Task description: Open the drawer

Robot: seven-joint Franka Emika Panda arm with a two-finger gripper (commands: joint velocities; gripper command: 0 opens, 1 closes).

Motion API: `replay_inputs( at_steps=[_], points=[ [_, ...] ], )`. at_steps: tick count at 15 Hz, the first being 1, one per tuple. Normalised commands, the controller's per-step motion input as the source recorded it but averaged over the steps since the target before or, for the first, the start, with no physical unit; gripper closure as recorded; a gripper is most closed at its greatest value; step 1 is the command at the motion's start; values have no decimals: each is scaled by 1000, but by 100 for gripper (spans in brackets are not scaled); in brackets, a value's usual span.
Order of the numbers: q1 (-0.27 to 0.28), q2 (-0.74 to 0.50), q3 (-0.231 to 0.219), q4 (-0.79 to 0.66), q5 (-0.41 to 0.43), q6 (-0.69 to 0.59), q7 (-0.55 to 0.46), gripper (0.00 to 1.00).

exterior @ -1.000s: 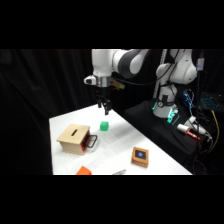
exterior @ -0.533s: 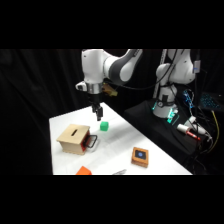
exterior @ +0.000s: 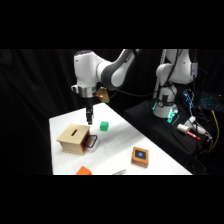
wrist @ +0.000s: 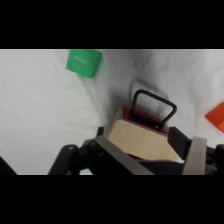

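**Tool poised above the box, handle not yet engaged**

The tool [exterior: 89, 120] is held just above the wooden box [exterior: 73, 138], over its rear edge. The drawer [wrist: 146, 119] is seen closed, directly below and ahead of the tool, its black loop handle [wrist: 154, 103] projecting away from it over the surface [exterior: 125, 145]. The tool is spread.

A descent from this position could be made onto the box top rather than the handle, since the loop lies further forward. The light box could also be dragged along if the handle is pulled.

The tool's height above the box is given by the side view. The wrist view shows the loop's opening and the green cube [wrist: 83, 62] beyond.
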Motion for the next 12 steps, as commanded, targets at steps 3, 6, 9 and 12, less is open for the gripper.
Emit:
replay_inputs(
  at_steps=[3,6,9,12],
  points=[
    [172,132,-115,144,58,108,367,0],
    [175,124,-127,87,31,114,302,0],
    [133,149,-131,57,63,154,225,0],
    [95,177,-131,37,94,218,182,0]
  ],
)
